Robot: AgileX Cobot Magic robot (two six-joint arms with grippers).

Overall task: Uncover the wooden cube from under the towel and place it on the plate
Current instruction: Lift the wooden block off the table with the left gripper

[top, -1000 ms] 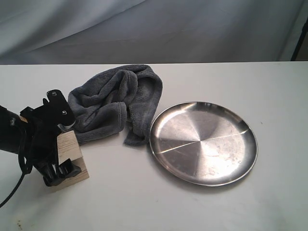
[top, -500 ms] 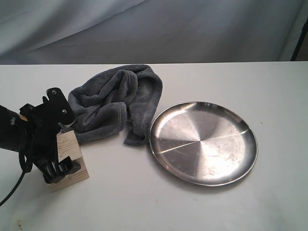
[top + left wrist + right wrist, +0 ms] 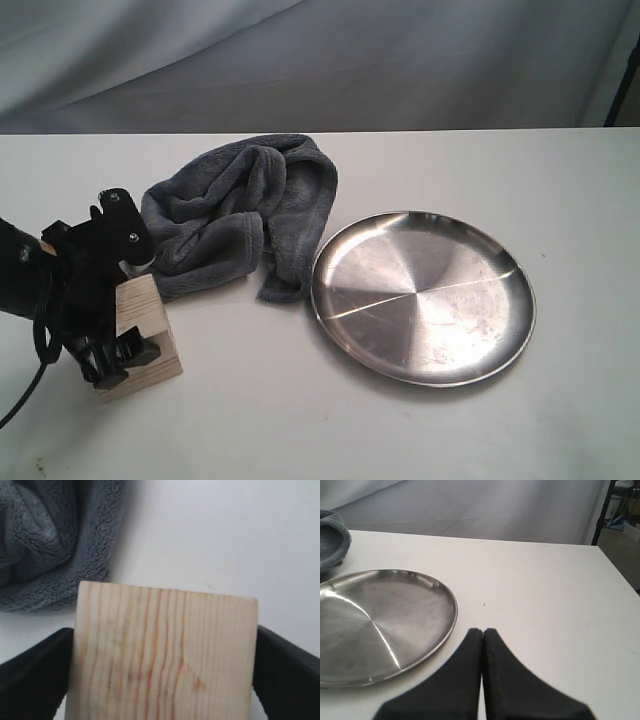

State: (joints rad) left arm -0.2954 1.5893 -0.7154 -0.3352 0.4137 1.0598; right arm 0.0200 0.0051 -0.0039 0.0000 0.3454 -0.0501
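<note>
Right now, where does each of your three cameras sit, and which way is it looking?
Exterior view: off the arms, looking down across the table at towel, plate and wooden cube; left gripper shows.
Left wrist view: on the left wrist, facing the cube between that gripper's fingers.
Right wrist view: on the right wrist, low, facing the plate past the shut right gripper.
Shared: towel in all three.

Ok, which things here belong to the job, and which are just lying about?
Job: wooden cube, towel, plate, left gripper closed on the cube.
Not involved: right gripper, shut; white table; grey backdrop.
</note>
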